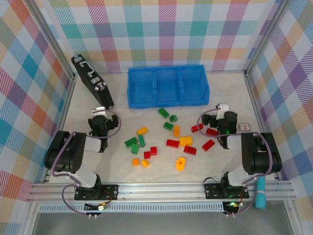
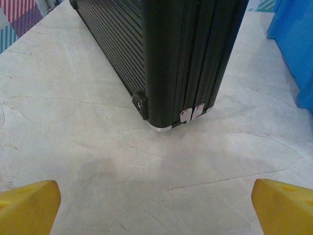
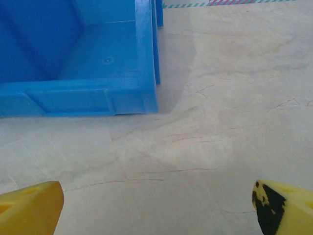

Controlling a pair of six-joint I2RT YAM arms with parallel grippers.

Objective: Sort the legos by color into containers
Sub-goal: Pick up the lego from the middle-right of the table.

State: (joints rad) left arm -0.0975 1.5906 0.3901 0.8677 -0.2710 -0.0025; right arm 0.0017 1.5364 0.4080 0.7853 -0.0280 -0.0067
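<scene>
On the middle of the tabletop, between the two arms, the legos (image 1: 172, 143) lie loose, with red, green and yellow-orange mixed together. The bin (image 1: 168, 101) stands by the far edge, and its three compartments look bare. The sort seems not yet begun, so the step in hand is the first pick.

The left gripper (image 2: 156, 208) has its fingers spread wide with nothing between them. It faces a corner of the case (image 1: 93, 81), which lies toward the far left corner. The right gripper (image 3: 156, 208) is likewise spread and empty, aimed at the bin's near right corner. Most bricks lie closer to the near edge than either set of fingertips, and inward of them. A few red bricks (image 1: 197, 128) lie just inward of the right wrist. A green pair (image 1: 131, 142) lies nearest the left arm.

The next move probably calls for turning one gripper inward and down over a single brick that sits apart from its neighbours. The fingers should straddle it squarely, since each piece is far smaller than the gap.
</scene>
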